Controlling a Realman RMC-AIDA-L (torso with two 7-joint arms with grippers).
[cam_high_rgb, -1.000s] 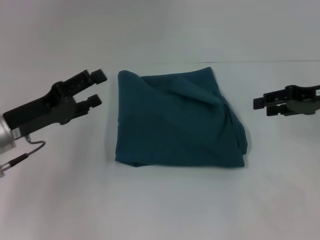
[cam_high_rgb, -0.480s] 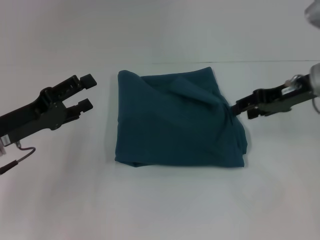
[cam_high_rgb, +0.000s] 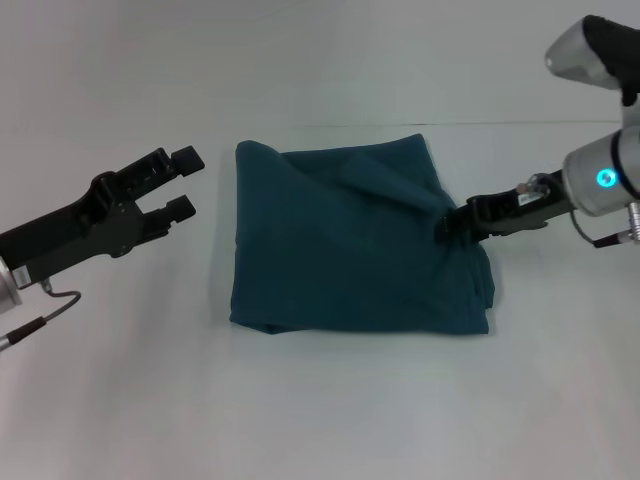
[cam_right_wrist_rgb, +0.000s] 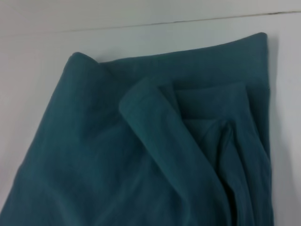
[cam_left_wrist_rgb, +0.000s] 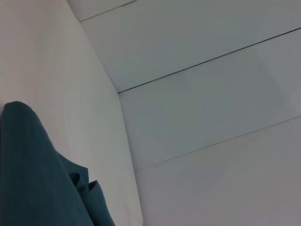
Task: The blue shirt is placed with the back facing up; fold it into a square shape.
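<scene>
Now the right gripper (cam_high_rgb: 447, 226) has moved in from the side to the rumpled right edge of the blue shirt (cam_high_rgb: 350, 240) — whether it pinches cloth, I cannot tell — likely to tidy the near-square bundle lying mid-table (cam_high_rgb: 320, 400). Left gripper (cam_high_rgb: 183, 182) hovers spread, just left.

Plain white table (cam_high_rgb: 330, 400)
</scene>
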